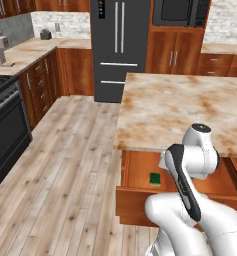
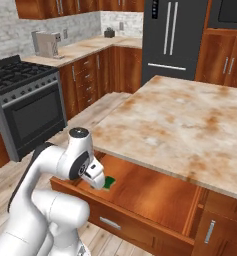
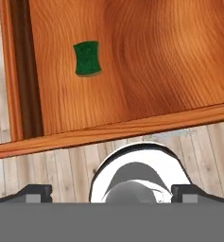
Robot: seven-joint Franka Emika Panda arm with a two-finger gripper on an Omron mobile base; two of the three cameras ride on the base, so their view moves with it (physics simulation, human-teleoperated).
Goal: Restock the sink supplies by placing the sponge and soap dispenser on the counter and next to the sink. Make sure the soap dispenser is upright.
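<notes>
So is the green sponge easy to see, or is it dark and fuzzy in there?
Hand view: the sponge is sharp and evenly lit on the drawer floor, with no glare. Left base view: it sits in the light, out from under the island top, small but clear. Right base view: partly hidden behind the arm.

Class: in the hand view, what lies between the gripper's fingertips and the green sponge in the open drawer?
In the hand view, between the open gripper and the sponge lie plank floor, the drawer front wall, then bare drawer bottom.
</notes>
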